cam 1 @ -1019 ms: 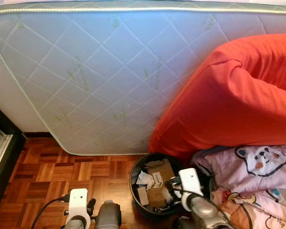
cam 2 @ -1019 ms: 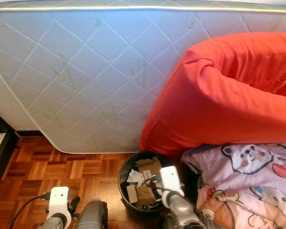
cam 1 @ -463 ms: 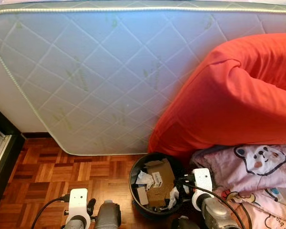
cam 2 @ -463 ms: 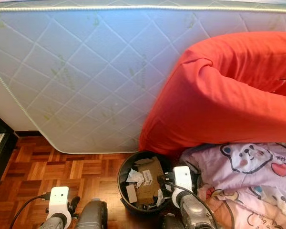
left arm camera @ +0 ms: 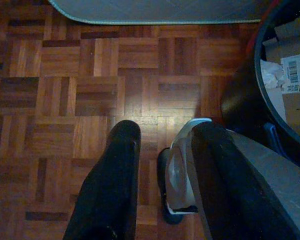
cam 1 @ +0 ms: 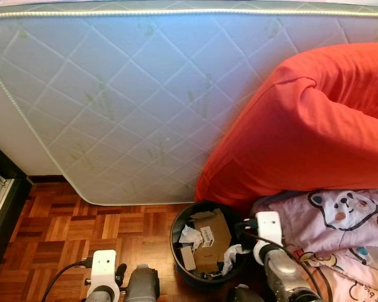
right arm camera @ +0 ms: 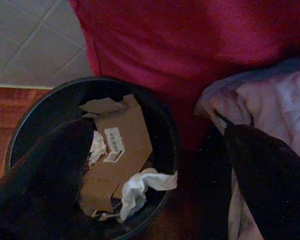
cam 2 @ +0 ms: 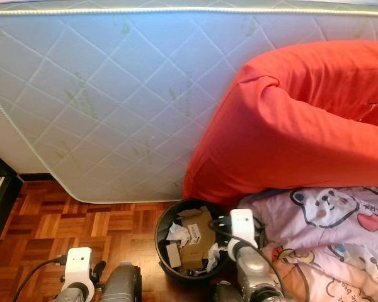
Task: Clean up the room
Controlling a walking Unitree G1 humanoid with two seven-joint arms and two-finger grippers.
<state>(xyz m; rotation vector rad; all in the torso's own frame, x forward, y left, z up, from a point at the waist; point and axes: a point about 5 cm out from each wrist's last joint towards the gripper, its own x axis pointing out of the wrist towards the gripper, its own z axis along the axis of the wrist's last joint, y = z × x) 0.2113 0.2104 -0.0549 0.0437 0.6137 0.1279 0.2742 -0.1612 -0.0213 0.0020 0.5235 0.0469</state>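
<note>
Parquet floor (cam 1: 63, 226) | round black bin (cam 1: 176, 242): cardboard, crumpled paper | quilted mattress (cam 1: 126, 94)

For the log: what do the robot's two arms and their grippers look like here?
Both arms are silver metal, each topped by a white boxy wrist module: the left arm has a black cable trailing off it, and the right arm has black cables looped around its module. The left gripper and right gripper each have two long, smooth black fingers.
</note>
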